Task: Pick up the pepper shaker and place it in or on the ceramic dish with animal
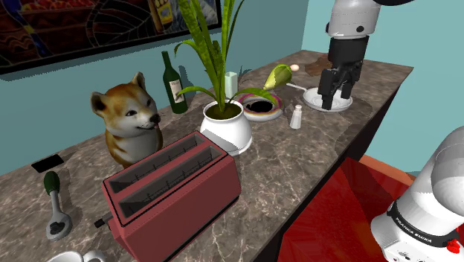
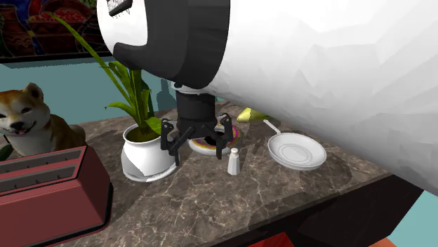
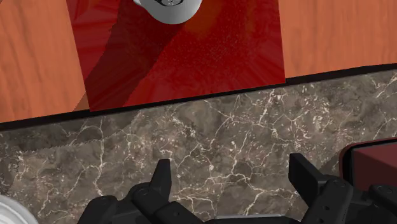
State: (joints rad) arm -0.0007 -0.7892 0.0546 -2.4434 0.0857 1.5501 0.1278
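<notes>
The pepper shaker [image 1: 296, 117] [image 2: 234, 161] is a small white bottle standing upright on the marble counter. Just beyond it lies the ceramic dish [image 1: 262, 109] [image 2: 208, 147], round with a rainbow-striped rim and a dark middle. My black gripper [image 1: 336, 94] [image 2: 194, 143] [image 3: 233, 179] hangs open above the counter with nothing between its fingers [image 3: 161, 178]. In the shoulder view it is to the right of the shaker, over a white pan [image 1: 328, 101]. It touches neither shaker nor dish.
A white plant pot [image 1: 227, 126] [image 2: 144, 151] with tall leaves stands beside the dish. A red toaster [image 1: 171, 186] [image 2: 49, 186], a dog figure [image 1: 128, 123] [image 2: 28, 121] and a green bottle [image 1: 174, 83] stand further along. The counter edge [image 3: 191, 108] drops to a red rug.
</notes>
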